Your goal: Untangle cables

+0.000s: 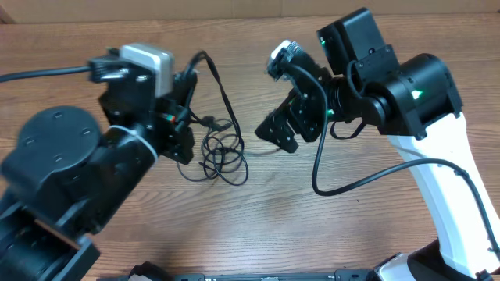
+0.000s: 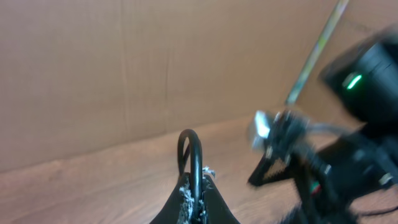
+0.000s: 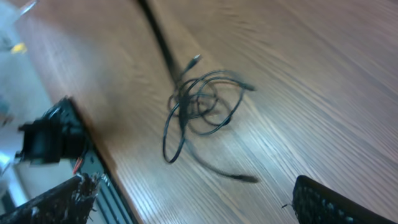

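Right wrist view is blurred. It shows the black cable (image 3: 202, 106) as a loose knot of thin loops with small plug ends, hanging from the left tool just ahead of the right tool (image 3: 193, 183). That tool's fingers are spread wide and grasp nothing, and only their tips show at the lower edge. In the left wrist view, the left tool (image 2: 194, 190) is clenched on one strand, with a loop standing just above its tips.
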